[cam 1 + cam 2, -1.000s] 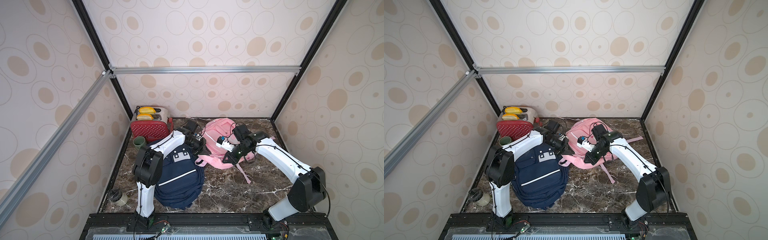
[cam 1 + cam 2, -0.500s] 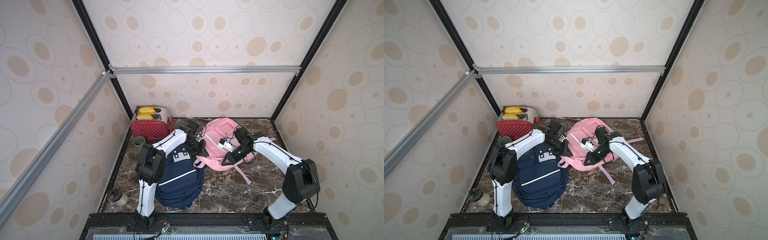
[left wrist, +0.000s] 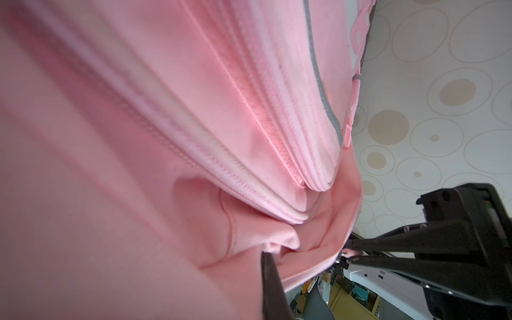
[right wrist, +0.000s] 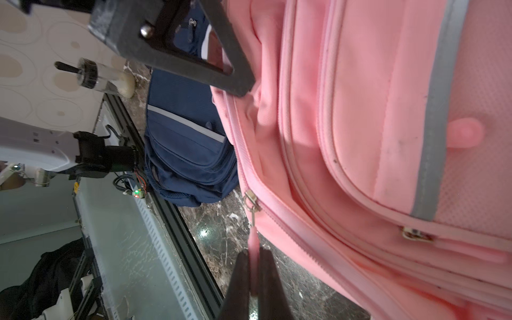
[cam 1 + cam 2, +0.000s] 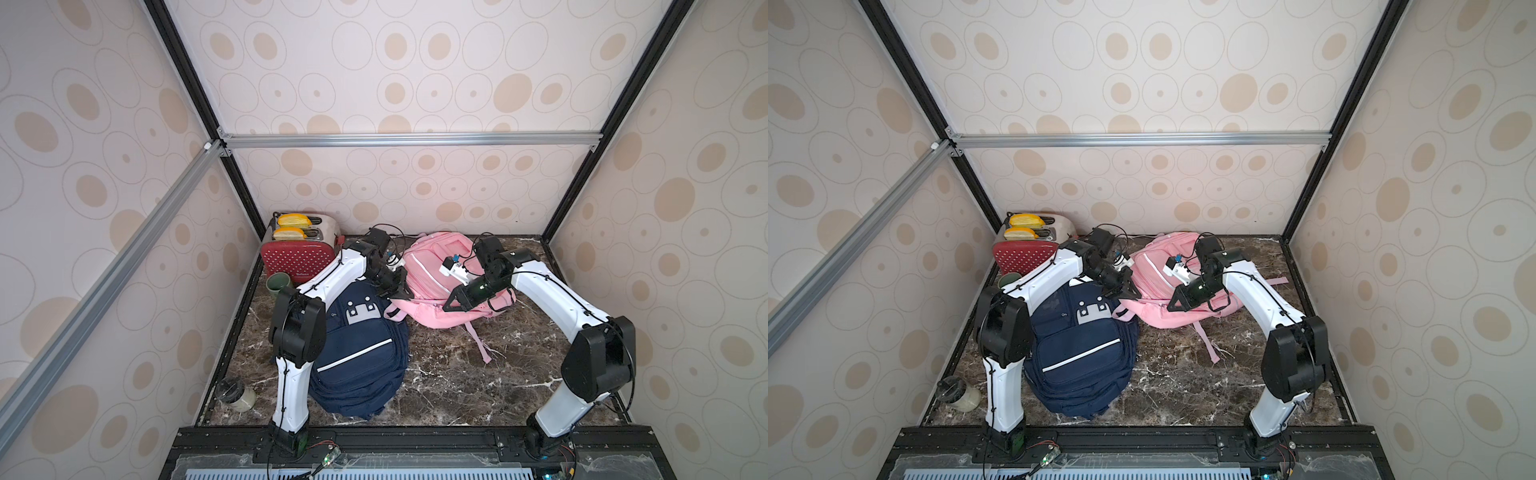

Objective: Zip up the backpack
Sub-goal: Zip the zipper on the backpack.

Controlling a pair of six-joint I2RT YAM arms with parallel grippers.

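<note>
Two tools are clamped on the pink backpack (image 5: 432, 270). The right tool (image 4: 254, 253) pinches the pink zipper pull (image 4: 253, 235), which runs straight from its metal slider (image 4: 250, 199) on the bag's edge. The left tool (image 5: 404, 294) is pressed together on a fold of fabric at the bag's corner. The bag lies toward the back of the marble table (image 5: 449, 374), touching the navy backpack (image 5: 357, 357), with a red toaster (image 5: 297, 259) beyond.
</note>
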